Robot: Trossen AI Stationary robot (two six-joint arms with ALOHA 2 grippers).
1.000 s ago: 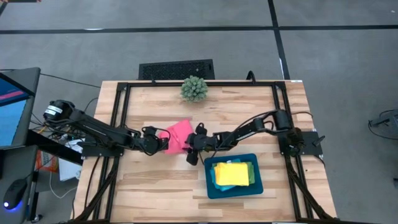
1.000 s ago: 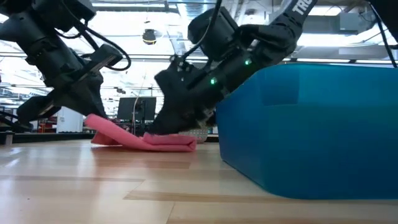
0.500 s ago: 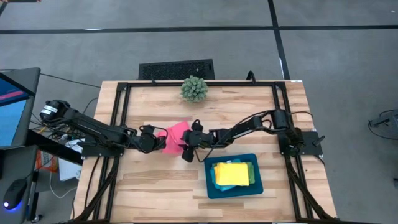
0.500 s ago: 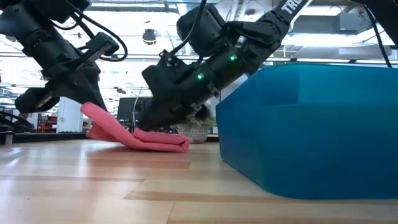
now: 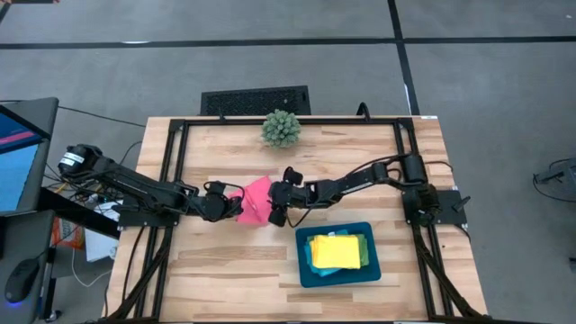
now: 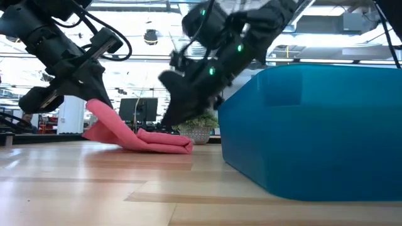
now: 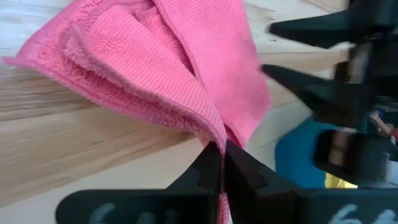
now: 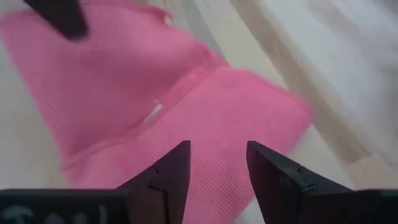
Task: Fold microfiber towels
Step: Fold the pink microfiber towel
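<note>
The hot pink towel (image 5: pixel 255 200) lies folded on the table's middle; it also shows in the low view (image 6: pixel 147 139). My left gripper (image 5: pixel 236 207) is shut on its left end, which is raised (image 6: pixel 94 108). My right gripper (image 5: pixel 275 202) is open and hovers just above the towel's right part (image 8: pixel 217 155), touching nothing; in the low view it hangs clear of the cloth (image 6: pixel 171 118). The yellow towel (image 5: pixel 335 250) lies on top in the teal tray (image 5: pixel 304 270), with a green edge (image 5: pixel 365 254) beside it. The blue towel is partly hidden under it. My left gripper pinches the pink towel's left end at a bunched fold (image 7: pixel 214 134) between its two fingers; several layers show there. The fingers slant down from the table's left. The held end is raised off the table, and the rest (image 6: pixel 163 144) lies slack on the wood.
The teal tray (image 6: pixel 314 125) stands at the near right, close to the right arm. A spiky green ball plant (image 5: pixel 281 129) stands at the far edge. Bare wood lies at the near left (image 5: pixel 216 261).
My right gripper, which was down on the pink towel, has risen off it and gone a little toward the far edge. My left gripper has kept the towel's left end and raised it; the towel now stands more bunched, its right part still on the table.
</note>
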